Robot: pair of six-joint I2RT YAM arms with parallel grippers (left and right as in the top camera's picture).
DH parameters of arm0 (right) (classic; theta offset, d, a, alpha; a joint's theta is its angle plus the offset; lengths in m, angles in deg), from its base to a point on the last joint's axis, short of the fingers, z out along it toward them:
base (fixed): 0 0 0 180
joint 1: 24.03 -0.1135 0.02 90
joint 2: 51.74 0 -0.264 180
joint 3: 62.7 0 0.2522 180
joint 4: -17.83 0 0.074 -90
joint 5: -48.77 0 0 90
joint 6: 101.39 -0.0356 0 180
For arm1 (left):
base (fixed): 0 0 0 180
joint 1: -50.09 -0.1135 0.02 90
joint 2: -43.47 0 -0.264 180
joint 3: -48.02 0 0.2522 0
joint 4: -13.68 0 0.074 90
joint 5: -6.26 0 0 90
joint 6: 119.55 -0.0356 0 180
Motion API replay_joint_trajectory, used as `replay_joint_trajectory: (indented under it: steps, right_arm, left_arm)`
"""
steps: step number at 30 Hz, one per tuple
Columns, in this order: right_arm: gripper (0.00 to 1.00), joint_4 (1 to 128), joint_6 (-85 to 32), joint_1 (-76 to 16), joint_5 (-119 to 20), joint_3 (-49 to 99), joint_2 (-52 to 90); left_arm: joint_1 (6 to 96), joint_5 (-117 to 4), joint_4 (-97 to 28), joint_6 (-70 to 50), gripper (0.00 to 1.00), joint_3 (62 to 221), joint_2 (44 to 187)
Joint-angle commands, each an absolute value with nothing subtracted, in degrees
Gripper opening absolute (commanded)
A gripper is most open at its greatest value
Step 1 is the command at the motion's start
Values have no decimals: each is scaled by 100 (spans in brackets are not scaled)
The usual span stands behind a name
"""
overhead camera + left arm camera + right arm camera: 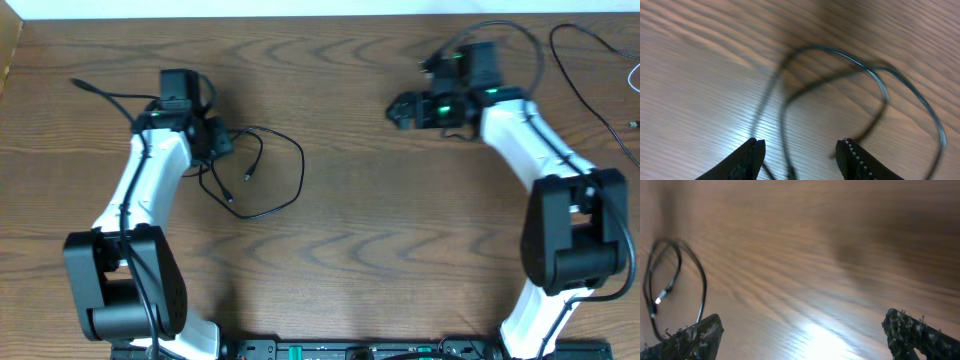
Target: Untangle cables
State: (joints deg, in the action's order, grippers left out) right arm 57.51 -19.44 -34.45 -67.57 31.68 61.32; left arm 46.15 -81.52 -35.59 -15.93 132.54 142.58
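A black cable (pixel 300 170) lies in loose loops on the wooden table, just right of my left gripper (pixel 222 140). In the left wrist view the same black cable (pixel 880 80) curls ahead, blurred, and a strand of it runs down between the spread fingers of the left gripper (pixel 800 152). The jaws stand apart and are not pinching the strand. My right gripper (pixel 397 108) is at the far right of centre, open over bare wood. The right wrist view has the right gripper (pixel 802 330) with nothing between its fingers, and the black cable (pixel 702 285) loops at the left with a small plug (pixel 662 297).
A thin black cord (pixel 585 60) snakes along the far right of the table. A bit of white cord (pixel 634 75) shows at the right edge. The black cord at the far left is the left arm's own cable.
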Motion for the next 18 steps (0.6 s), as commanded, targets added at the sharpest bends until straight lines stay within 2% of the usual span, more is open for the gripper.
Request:
replay_joint_trajectory:
  steps: [1,3,6,10,18]
  right_arm:
    - [99,5709,-1863,-4194,-6119,3188,6093]
    - [93,5622,-1940,-4492,-5892,3188,6145]
    - [74,5451,-2189,-4988,-5634,3188,6272]
    - [65,5274,-2661,-5727,-5127,3229,6442]
    - [62,5521,-2661,-6487,-4377,3568,6779]
  left_arm:
    - [4173,-8442,-3494,-1794,51,13322,14197]
    - [4040,-8442,-3500,-1794,52,13322,14197]
    - [3930,-8442,-3522,-1794,51,13322,14197]
    - [3902,-8442,-3535,-1791,52,13322,14197]
    - [3902,-8442,-3712,-1789,52,13320,14197]
